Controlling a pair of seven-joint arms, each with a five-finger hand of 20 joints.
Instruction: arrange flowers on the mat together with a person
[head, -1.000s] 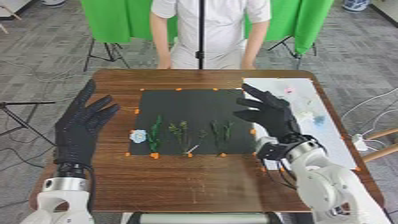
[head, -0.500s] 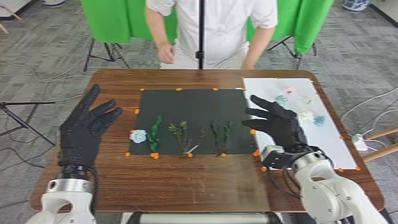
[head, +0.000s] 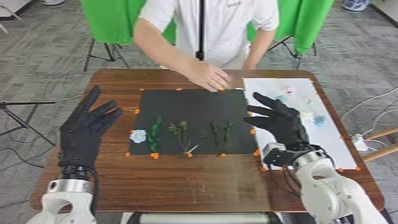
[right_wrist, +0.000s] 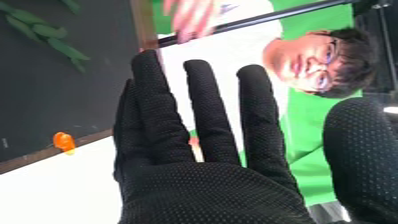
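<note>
1. Across the worktop (head: 178, 185), the left hand (head: 80, 137) is left of the mat, fingers loosely extended, empty.
2. The right hand (head: 282, 125), open and empty, hovers by the black mat (head: 187, 107) and white sheet (head: 266, 87).
3. Between the hands, a pale blue flower (head: 138, 136) and green stems (head: 155, 134) lie on the mat.
4. A person's hand (head: 206, 76) is over the mat's far edge.
5. Beyond stands a black pole (head: 201, 30).

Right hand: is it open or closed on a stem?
Open. In the right wrist view, the right hand has its fingers straight and spread, with nothing gripped; the head view agrees.
</note>
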